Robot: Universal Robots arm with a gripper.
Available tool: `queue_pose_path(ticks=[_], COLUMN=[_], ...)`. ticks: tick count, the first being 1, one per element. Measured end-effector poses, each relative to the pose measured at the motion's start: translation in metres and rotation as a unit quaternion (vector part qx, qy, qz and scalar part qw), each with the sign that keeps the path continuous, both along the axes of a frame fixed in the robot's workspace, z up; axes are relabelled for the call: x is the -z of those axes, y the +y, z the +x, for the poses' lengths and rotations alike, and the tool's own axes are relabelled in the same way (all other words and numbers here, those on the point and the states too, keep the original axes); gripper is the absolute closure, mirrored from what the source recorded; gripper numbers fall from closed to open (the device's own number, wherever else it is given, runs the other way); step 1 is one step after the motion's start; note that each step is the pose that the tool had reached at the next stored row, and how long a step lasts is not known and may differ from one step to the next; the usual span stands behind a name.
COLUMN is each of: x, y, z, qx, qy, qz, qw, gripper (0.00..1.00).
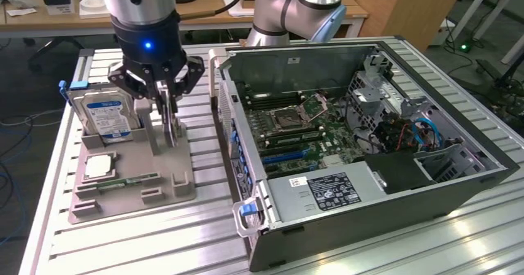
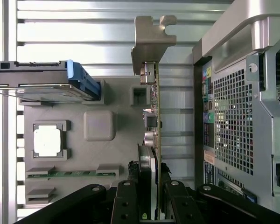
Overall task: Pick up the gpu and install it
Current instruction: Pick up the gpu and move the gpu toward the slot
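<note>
End effector clamped on gpu, pinching both faces from above. Gpu stood on edge at tray slot, bracket end clear of grip. Upright stance likely meant to offer both faces. Whether card had left slot: cannot tell. Case lay open on its side on worktop just beside tray, board facing up, probably for straight-down seating.

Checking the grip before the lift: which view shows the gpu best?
The wrist view: the gpu shows edge-on from end to end, with the gripper clamped on one end. The exterior view gives a thin sliver of it under the gripper, upright at the grey tray.
</note>
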State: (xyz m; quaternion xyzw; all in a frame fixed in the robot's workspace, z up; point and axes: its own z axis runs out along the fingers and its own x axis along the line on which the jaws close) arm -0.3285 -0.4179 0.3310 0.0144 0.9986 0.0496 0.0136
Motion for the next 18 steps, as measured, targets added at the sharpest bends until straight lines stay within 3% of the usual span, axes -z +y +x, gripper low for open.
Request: queue_pose_path(ticks=[18], x=[-0.0112], y=[0.0000], z=[0.000], qx=[0.000], qy=[0.0000], qz=[0.0000], qw=[1.0000], gripper=[0.73])
